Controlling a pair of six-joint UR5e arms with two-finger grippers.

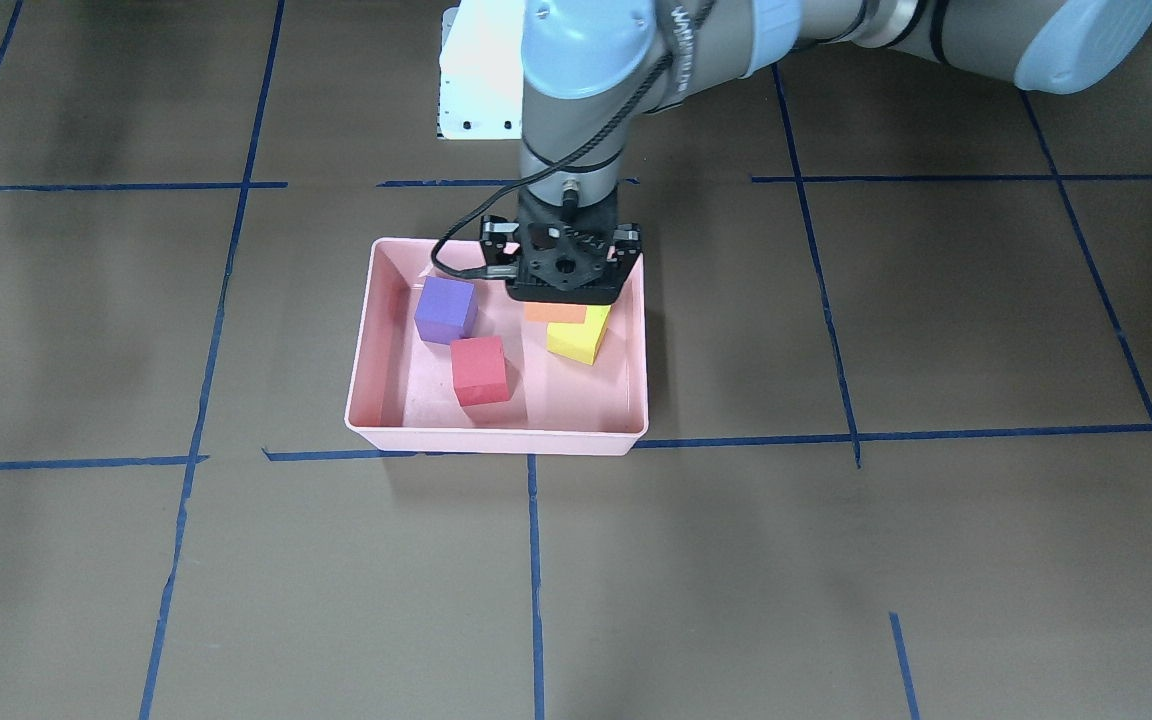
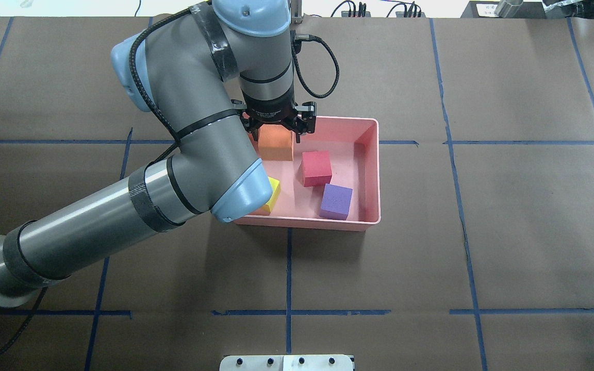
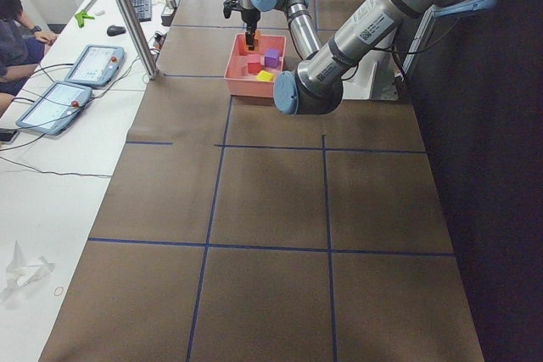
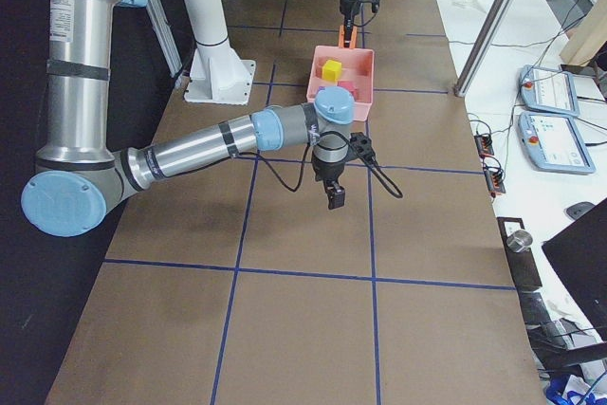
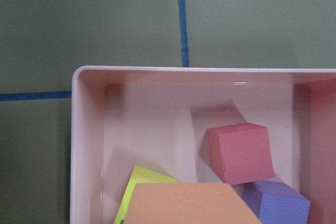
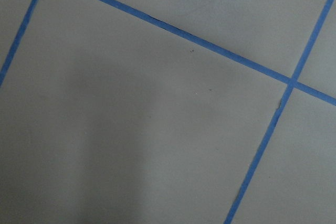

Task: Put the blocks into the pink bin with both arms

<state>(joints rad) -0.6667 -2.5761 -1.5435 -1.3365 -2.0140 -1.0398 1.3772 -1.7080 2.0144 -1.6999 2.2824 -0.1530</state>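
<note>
Looks like the left end effector [image 2: 275,135] is releasing the orange block [image 2: 275,148] over the pink bin [image 2: 374,170], probably the last one.

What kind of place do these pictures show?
Probably a robotics lab: the left arm and right arm at a table gridded with blue tape, and control tablets on a side desk.

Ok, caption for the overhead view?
Left pincer releases orange block over pink bin; red block, purple block, yellow block inside.
</note>
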